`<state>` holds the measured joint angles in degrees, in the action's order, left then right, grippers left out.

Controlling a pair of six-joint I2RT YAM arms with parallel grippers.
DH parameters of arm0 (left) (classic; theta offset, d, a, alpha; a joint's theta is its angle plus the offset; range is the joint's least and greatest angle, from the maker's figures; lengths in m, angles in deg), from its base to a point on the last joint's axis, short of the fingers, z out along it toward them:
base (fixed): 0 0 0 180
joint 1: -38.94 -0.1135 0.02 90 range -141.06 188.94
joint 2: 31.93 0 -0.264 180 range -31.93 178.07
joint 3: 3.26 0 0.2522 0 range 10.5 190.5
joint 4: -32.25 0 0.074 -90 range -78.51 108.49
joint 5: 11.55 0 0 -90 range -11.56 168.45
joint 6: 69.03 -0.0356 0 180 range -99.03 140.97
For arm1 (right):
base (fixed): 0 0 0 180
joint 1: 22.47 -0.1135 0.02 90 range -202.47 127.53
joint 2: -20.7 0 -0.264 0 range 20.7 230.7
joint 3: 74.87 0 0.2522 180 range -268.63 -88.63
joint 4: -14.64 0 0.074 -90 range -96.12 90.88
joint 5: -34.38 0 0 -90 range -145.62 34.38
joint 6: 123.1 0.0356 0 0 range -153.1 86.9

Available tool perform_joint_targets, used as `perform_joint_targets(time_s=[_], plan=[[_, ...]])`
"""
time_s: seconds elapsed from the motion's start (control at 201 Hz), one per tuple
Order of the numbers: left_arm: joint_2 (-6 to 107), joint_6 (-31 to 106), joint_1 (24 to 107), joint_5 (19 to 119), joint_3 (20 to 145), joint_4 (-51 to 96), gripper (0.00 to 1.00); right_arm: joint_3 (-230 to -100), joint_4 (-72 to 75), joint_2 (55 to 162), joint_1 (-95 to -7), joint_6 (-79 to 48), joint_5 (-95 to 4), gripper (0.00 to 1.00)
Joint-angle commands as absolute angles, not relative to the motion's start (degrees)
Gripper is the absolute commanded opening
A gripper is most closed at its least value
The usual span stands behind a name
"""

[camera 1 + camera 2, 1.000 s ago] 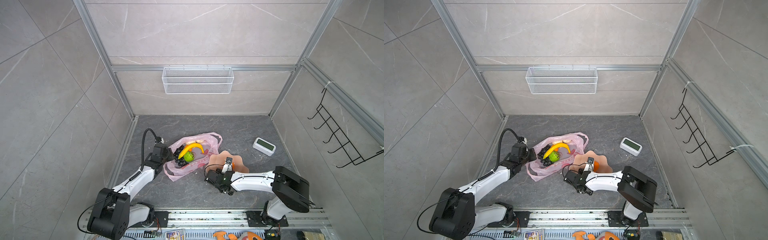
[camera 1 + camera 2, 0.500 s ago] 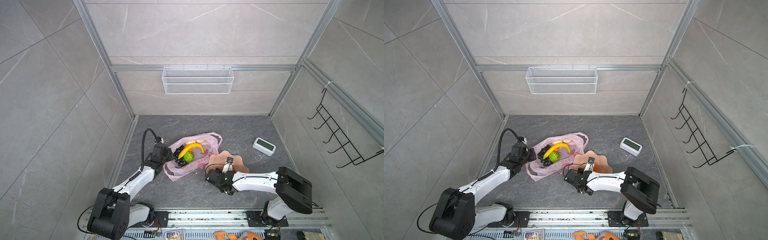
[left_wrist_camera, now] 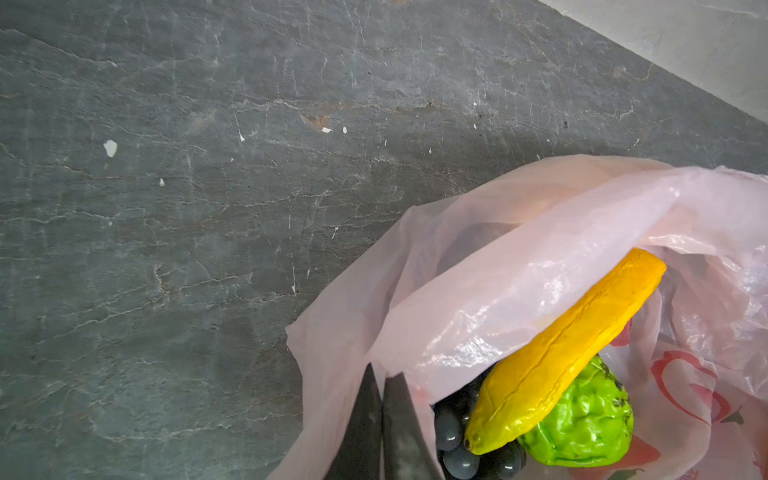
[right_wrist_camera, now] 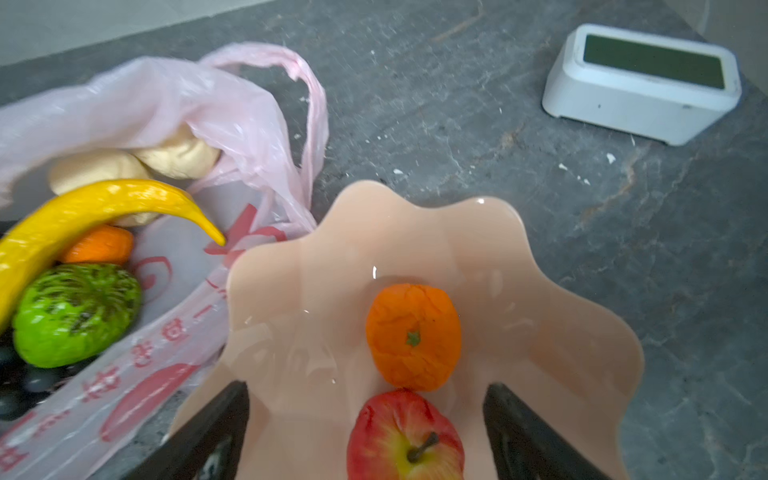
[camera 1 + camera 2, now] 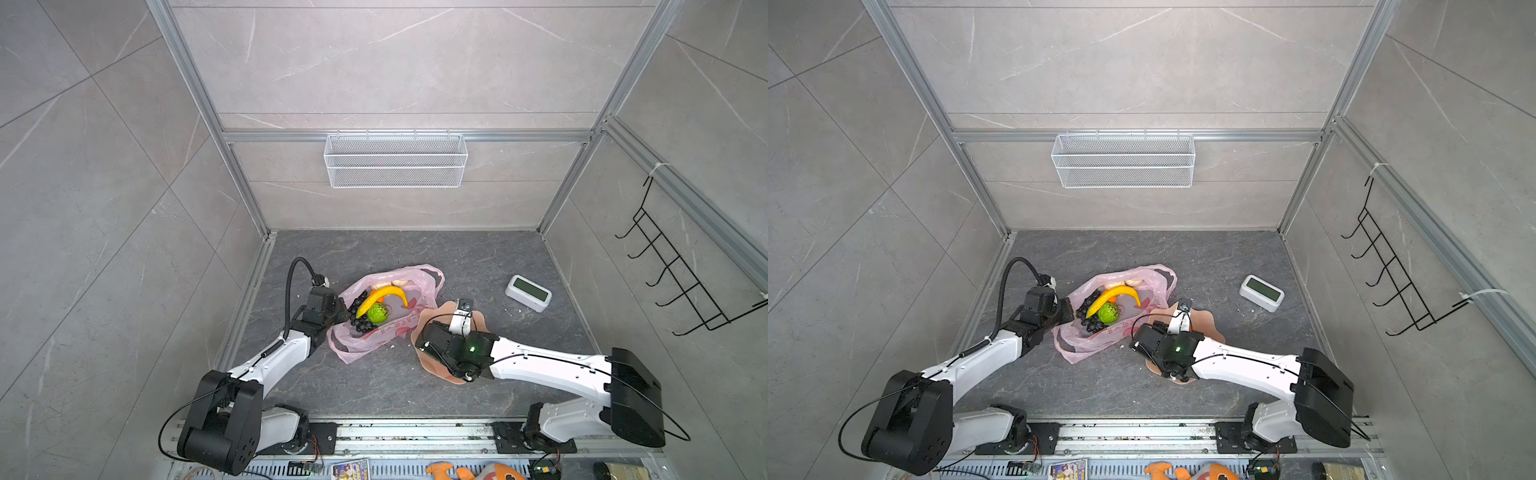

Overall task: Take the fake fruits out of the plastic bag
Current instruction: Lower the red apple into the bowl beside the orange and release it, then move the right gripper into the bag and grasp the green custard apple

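The pale-pink plastic bag point(image 5: 386, 332) lies open on the floor, and my left gripper point(image 3: 381, 376) is shut on its rim film. Inside it lie fake fruits: a yellow banana point(image 5: 382, 296), a green piece point(image 4: 77, 313), dark grapes point(image 3: 453, 428), a tangerine point(image 4: 99, 245) and cream lumps point(image 4: 174, 156). My right gripper point(image 4: 368, 388) hangs open over the peach dish point(image 4: 561, 332). A red apple point(image 4: 405, 436) lies in the dish between the jaws, untouched by either one. A second tangerine point(image 4: 413, 332) rests just beyond it. In both top views the right wrist hides these two.
A white clock point(image 5: 528, 293) with a green screen sits on the floor at the right, beyond the dish. A wire basket point(image 5: 395, 160) hangs on the back wall and black hooks point(image 5: 673, 282) on the right wall. Walls enclose the grey floor point(image 5: 415, 249).
The right gripper's jaws have spread wider over the dish and the right arm has shifted a little. The left arm and the bag have not moved.
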<state>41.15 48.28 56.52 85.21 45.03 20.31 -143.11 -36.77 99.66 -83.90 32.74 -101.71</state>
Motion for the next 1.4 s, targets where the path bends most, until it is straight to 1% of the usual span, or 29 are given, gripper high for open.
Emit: perform_joint_targets(time_s=[0.0, 0.174, 0.339, 0.443, 0.603, 0.817, 1.056, 1.399], plan=[[41.12, 46.55, 56.08, 83.5, 46.59, 22.0, 0.0, -144.41, -35.65, 98.98, -81.52, 24.25, -101.02, 0.9], [40.85, 46.37, 56.12, 82.94, 46.36, 22.22, 0.0, -147.92, -28.89, 101.56, -77.08, 18.61, -89.06, 0.89], [40.94, 46.37, 56.15, 82.05, 46.39, 22.66, 0.0, -159.5, -30.23, 111.95, -74.86, 13.84, -76.87, 0.87], [41.02, 46.47, 56.15, 81.98, 46.29, 22.79, 0.0, -166.89, -33.17, 119.34, -72.56, 14.89, -68.09, 0.86], [40.59, 46.46, 56.14, 82.31, 46.1, 22.78, 0.0, -172.56, -31.59, 126.14, -72.35, 15.58, -61.48, 0.83], [41.09, 46.48, 56.16, 82.34, 46.31, 22.71, 0.0, -181.27, -34.77, 135.28, -73.95, 8.45, -60.98, 0.81], [40.94, 46.49, 56.15, 82.31, 46.28, 22.62, 0.0, -186.65, -36.98, 141.12, -74.58, 1.75, -61.48, 0.81], [41.2, 46.37, 56.13, 82.62, 46.41, 22.44, 0.0, -194.9, -41.53, 149.18, -75.1, -0.71, -63.18, 0.81]])
